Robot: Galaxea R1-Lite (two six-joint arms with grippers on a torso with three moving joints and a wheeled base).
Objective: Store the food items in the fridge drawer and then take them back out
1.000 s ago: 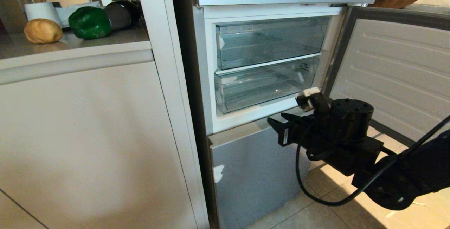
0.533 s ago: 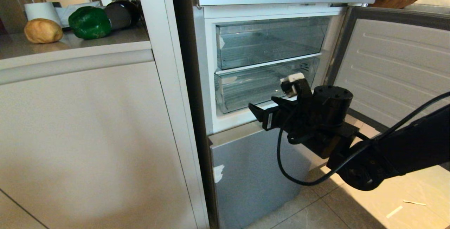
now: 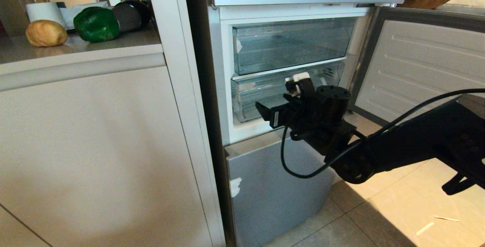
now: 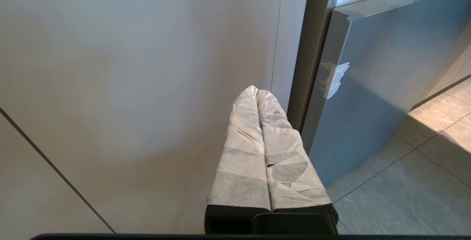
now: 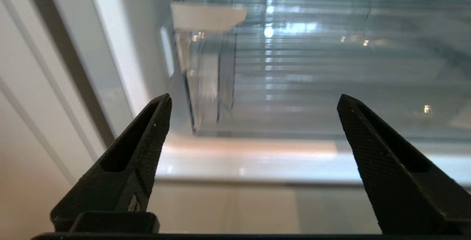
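Right end effector hangs empty with its fingers spread wide, right in front of the lower clear drawer inside the open fridge compartment, tips level with that drawer's bottom front edge; judging by this, the step in hand is getting a drawer pulled out, with storing not yet begun. The bread roll and green bell pepper both sit on the counter, well left of the drawer. Next move likely calls for hooking the drawer's front lip and drawing straight back. Room looks fair: the swung-open door stands right of the drawer, the white frame close on its left. Left end effector, fingers pressed together, idles low by the cabinet panel
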